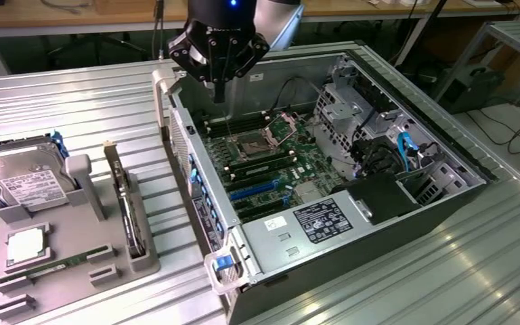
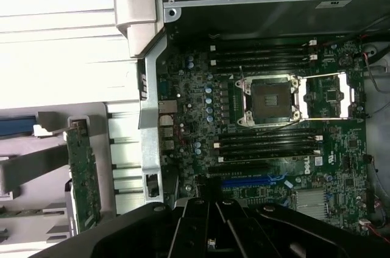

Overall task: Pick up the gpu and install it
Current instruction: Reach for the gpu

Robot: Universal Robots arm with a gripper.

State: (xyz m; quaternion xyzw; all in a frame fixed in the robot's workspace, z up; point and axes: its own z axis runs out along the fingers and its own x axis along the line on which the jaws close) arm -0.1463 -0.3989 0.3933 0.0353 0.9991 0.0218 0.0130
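The gpu (image 1: 126, 203) is a long thin dark card standing on edge in a slot of the grey holder tray (image 1: 106, 271), at the exterior view's left of the computer case. In the wrist view the gpu (image 2: 83, 175) appears as a narrow green board edge beside the case wall. My gripper (image 1: 219, 93) hangs over the far end of the open case (image 1: 405, 223), above the motherboard (image 1: 269, 159), well away from the gpu. Its fingers (image 2: 210, 221) are together with nothing between them. Blue expansion slots (image 1: 255, 191) lie free on the board, and one blue slot (image 2: 256, 182) sits just beyond my fingers.
The tray also holds a silver hard drive (image 1: 25, 183), a square processor chip (image 1: 25, 245) and a slim green RAM stick (image 1: 54, 267). An open processor socket (image 2: 271, 98) sits mid-board. Cables and a drive cage (image 1: 395, 152) crowd the case's right side. Ribbed metal tabletop (image 1: 405, 291) surrounds everything.
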